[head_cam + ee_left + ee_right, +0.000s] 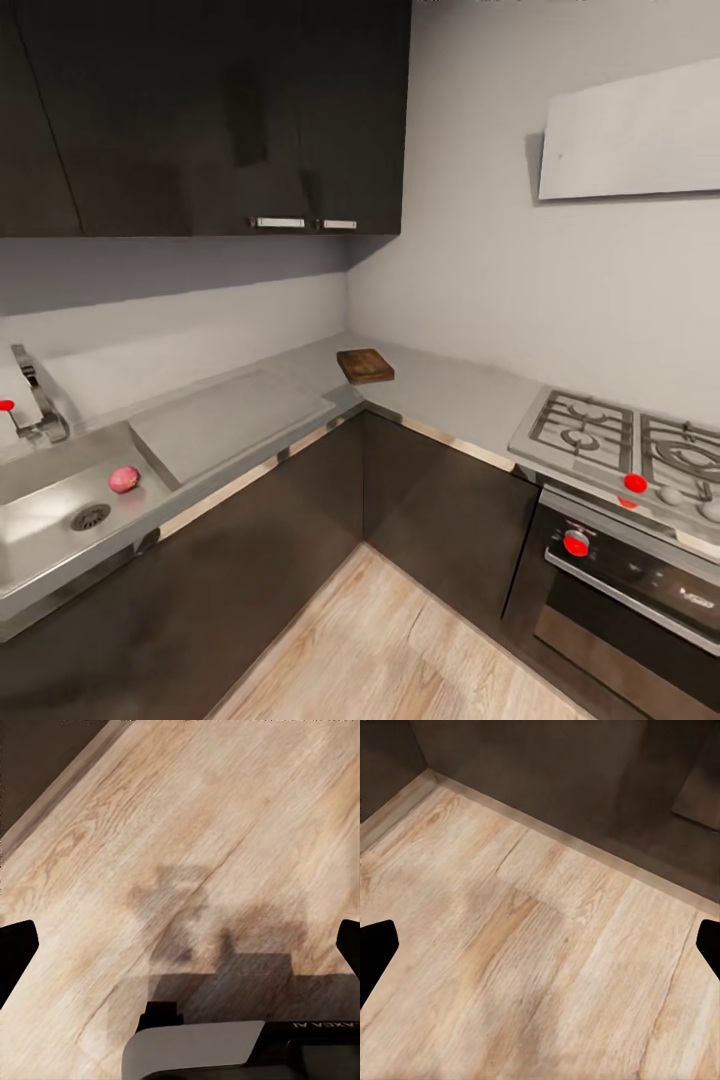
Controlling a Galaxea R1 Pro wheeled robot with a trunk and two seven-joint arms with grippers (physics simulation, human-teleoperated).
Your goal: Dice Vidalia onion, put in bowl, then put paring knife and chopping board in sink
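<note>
The Vidalia onion [124, 479], small and pinkish, lies in the steel sink [40, 545] at the left, just beyond the round drain [90, 516]. The chrome tap [40, 400] with its red knob [6, 405] stands behind the basin. The dark brown chopping board [365, 365] rests on the countertop [440, 395] in the far corner. The paring knife and the bowl are out of view. My left gripper [180, 945] and right gripper [540, 945] both hang open over the wooden floor, with the dark fingertips [15, 949] [375, 949] wide apart and nothing between them.
A flat steel drainboard [225, 420] lies between the sink and the board. A gas hob with red knobs [625, 445] and an oven [620, 590] stand at the right. Dark cabinets [300, 500] line the corner below the worktop, and wall cupboards [200, 110] hang above. My own base [195, 1050] shows low in the left wrist view.
</note>
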